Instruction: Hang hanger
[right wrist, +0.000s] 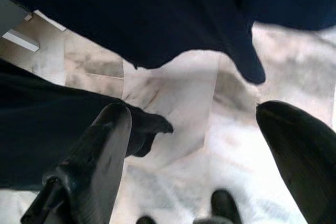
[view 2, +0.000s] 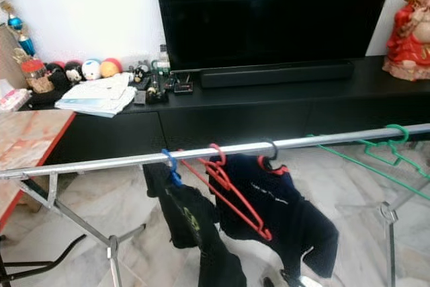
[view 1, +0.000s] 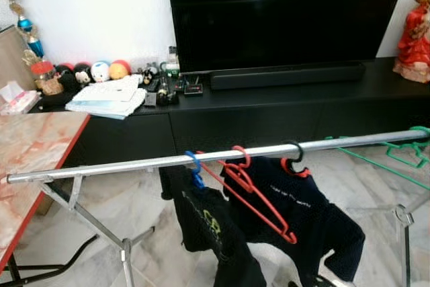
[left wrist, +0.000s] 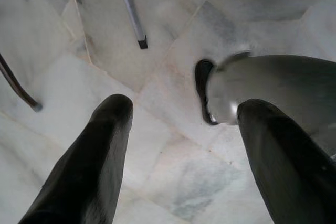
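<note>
- Marble floor tiles [view 1: 101, 196] run under a black TV console [view 1: 269, 109] with a dark television [view 1: 282, 11] above it and a clutter of small toys and papers at its left end.
- Across the foreground runs a silver rail [view 1: 134, 164] on folding legs, sloping slightly up toward the right (it is where hangers belong, so the task's goal is in plain sight).
- Hooked over the rail are a blue hanger [view 1: 194, 169] carrying a black garment [view 1: 208, 226], an empty red hanger [view 1: 252, 196] tilted steeply down to the right, and a black-hooked hanger [view 1: 294, 156] bearing a dark navy shirt [view 1: 302, 216]; a green hanger [view 1: 396, 152] hangs near the rail's right end.
- The red hanger sits askew, probably because nothing weighs it level.
- Left gripper [left wrist: 181, 150] points down at bare floor with its fingers spread wide and nothing between them; a rack leg [left wrist: 131, 9] stands nearby.
- Right gripper [right wrist: 194, 156] is likewise spread and empty, hanging low beneath the dark clothes.
- My judgement: the hanging looks done, or no new hanger is yet in hand.
</note>
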### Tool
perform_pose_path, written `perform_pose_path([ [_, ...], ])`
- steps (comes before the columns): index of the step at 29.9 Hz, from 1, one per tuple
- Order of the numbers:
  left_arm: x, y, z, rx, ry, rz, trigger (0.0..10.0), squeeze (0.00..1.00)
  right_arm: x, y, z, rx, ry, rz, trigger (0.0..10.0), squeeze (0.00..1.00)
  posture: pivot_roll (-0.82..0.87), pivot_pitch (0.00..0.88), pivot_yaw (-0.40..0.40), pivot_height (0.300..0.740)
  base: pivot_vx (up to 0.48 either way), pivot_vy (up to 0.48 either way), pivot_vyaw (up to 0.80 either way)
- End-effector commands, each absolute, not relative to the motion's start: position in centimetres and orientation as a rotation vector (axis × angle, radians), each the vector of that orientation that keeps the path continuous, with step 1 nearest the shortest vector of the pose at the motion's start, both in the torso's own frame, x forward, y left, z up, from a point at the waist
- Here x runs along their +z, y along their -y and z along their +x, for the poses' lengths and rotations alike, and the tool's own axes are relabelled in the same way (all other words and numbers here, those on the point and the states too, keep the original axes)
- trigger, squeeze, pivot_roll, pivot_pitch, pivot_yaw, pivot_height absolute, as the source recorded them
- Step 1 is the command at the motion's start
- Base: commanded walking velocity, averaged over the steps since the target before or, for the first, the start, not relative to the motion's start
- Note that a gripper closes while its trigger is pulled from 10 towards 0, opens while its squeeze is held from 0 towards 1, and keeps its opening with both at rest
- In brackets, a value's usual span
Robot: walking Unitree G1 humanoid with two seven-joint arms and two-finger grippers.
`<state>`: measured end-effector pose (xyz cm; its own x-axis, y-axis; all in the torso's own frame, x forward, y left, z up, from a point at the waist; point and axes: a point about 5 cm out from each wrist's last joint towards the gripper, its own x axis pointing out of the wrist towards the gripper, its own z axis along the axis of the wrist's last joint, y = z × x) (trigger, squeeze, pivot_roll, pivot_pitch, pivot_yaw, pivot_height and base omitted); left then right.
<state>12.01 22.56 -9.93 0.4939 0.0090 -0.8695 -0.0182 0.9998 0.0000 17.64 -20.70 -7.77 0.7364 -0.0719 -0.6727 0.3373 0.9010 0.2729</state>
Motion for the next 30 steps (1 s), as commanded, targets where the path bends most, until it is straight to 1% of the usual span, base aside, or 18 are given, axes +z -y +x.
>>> perform_pose_path([
  [1,-10.1,-23.2,11.1,0.034,-1.078,-0.005,10.0,0.0,-8.0,20.1,17.5,-0.225,-0.732,0.409,10.0,0.0,-0.03,0.0,0.059,0.74,0.0,0.0,0.0],
  [6,-10.1,-23.0,11.1,0.025,-1.087,-0.005,10.0,0.0,-8.2,20.7,16.9,-0.258,-0.751,0.403,10.0,0.0,-0.04,0.0,0.066,0.74,0.0,0.0,0.0],
  [12,-10.1,-22.9,11.2,0.027,-1.084,-0.009,10.0,0.0,-8.2,20.9,16.9,-0.261,-0.749,0.387,10.0,0.0,-0.03,0.0,0.065,0.74,0.0,0.0,0.0],
  [17,-10.1,-22.9,11.4,0.032,-1.081,-0.009,10.0,0.0,-7.0,21.7,18.6,-0.29,-0.65,0.325,10.0,0.0,-0.04,0.0,0.061,0.74,0.0,0.0,0.0],
  [18,-10.1,-22.9,11.4,0.033,-1.081,-0.01,10.0,0.0,-6.4,22.3,19.3,-0.321,-0.6,0.299,10.0,0.0,-0.04,0.0,0.057,0.74,0.0,0.0,0.0],
  [21,-10.1,-22.8,11.4,0.035,-1.08,-0.012,10.0,0.0,-5.7,23.4,19.6,-0.382,-0.543,0.265,10.0,0.0,-0.03,0.0,0.053,0.74,0.0,0.0,0.0],
  [24,-10.1,-22.8,11.4,0.036,-1.08,-0.015,10.0,0.0,-5.6,23.8,19.4,-0.395,-0.518,0.278,10.0,0.0,-0.04,0.0,0.051,0.74,0.0,0.0,0.0],
  [28,-10.1,-22.8,11.4,0.03,-1.082,-0.01,10.0,0.0,-5.6,23.3,18.9,-0.355,-0.489,0.265,10.0,0.0,-0.04,0.0,0.051,0.74,0.0,0.0,0.0],
  [30,-10.1,-22.6,11.5,0.031,-1.078,-0.015,10.0,0.0,-5.7,23.0,17.7,-0.325,-0.453,0.221,10.0,0.0,-0.03,0.0,0.03,0.74,0.0,0.0,0.0],
])
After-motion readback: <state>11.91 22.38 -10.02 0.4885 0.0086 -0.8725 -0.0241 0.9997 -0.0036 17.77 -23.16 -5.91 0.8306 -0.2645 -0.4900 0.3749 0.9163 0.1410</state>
